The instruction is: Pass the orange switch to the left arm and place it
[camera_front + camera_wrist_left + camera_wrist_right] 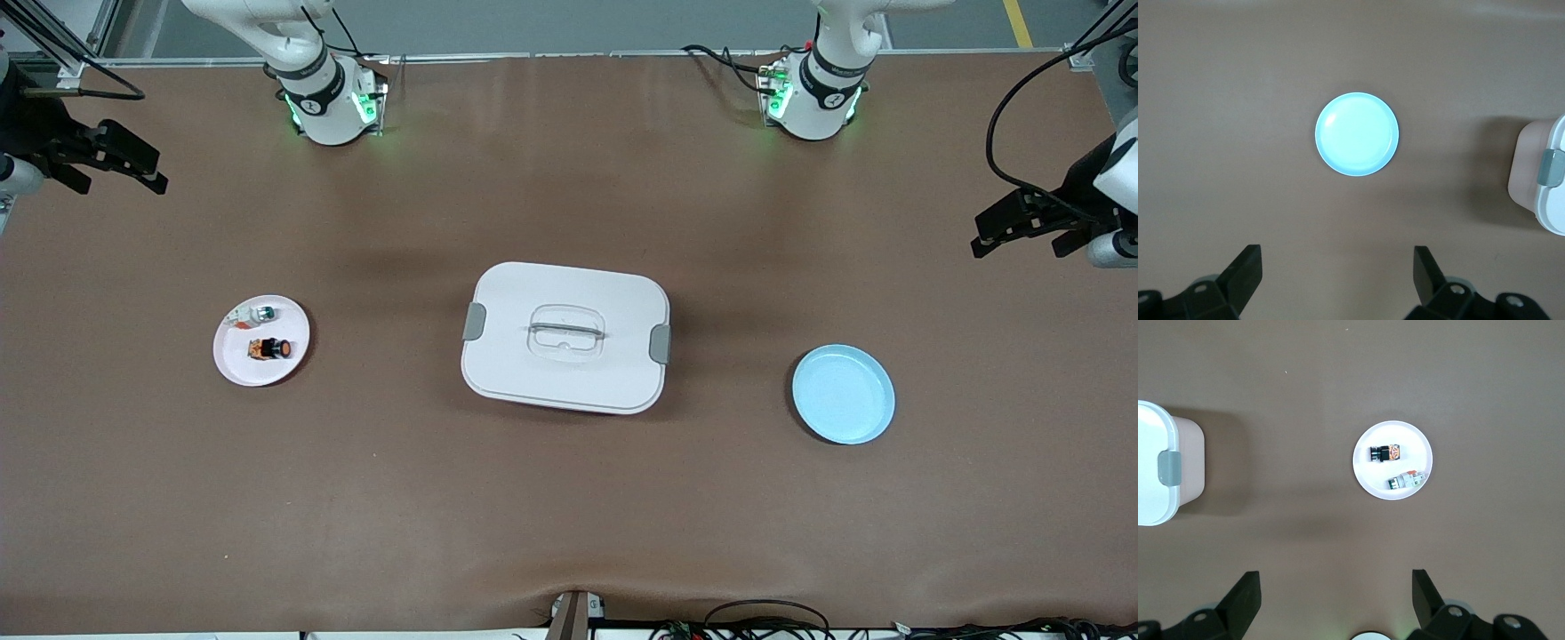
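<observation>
The orange switch (271, 348) (1385, 453), black-bodied with a dark round cap, lies on its side on a pink plate (233, 369) (1371, 480) toward the right arm's end of the table. The white box (565, 338) (1538, 180) (1158, 473) with grey side clips stands mid-table, lid on. My right gripper (124, 185) (1335, 575) hangs open and empty high over the table's right-arm end. My left gripper (1018, 247) (1338, 252) hangs open and empty high over the left-arm end. Neither touches anything.
A small white-and-green part (253, 313) (1406, 480) shares the pink plate, farther from the front camera than the switch. An empty blue plate (843, 394) (1357, 134) sits between the box and the left arm's end. Brown tabletop surrounds all three.
</observation>
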Action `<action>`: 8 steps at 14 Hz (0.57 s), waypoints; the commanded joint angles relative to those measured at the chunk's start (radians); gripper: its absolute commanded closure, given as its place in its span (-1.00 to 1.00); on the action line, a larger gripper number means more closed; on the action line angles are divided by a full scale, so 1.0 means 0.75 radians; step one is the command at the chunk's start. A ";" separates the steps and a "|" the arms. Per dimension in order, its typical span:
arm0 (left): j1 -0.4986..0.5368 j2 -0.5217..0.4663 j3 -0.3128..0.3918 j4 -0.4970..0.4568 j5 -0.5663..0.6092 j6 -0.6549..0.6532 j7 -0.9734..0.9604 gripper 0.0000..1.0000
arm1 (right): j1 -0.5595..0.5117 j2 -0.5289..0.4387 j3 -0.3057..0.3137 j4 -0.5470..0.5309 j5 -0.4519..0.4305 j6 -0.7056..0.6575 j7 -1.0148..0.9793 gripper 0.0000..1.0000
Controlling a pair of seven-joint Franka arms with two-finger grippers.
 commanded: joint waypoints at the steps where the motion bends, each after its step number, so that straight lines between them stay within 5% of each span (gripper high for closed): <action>1: -0.001 -0.002 0.004 0.007 0.013 -0.020 0.021 -1.00 | -0.003 -0.023 0.004 -0.018 0.010 0.004 0.003 -1.00; 8: -0.003 0.000 0.004 0.013 0.015 -0.020 0.041 -1.00 | -0.003 -0.017 0.004 0.006 0.024 -0.057 0.018 -1.00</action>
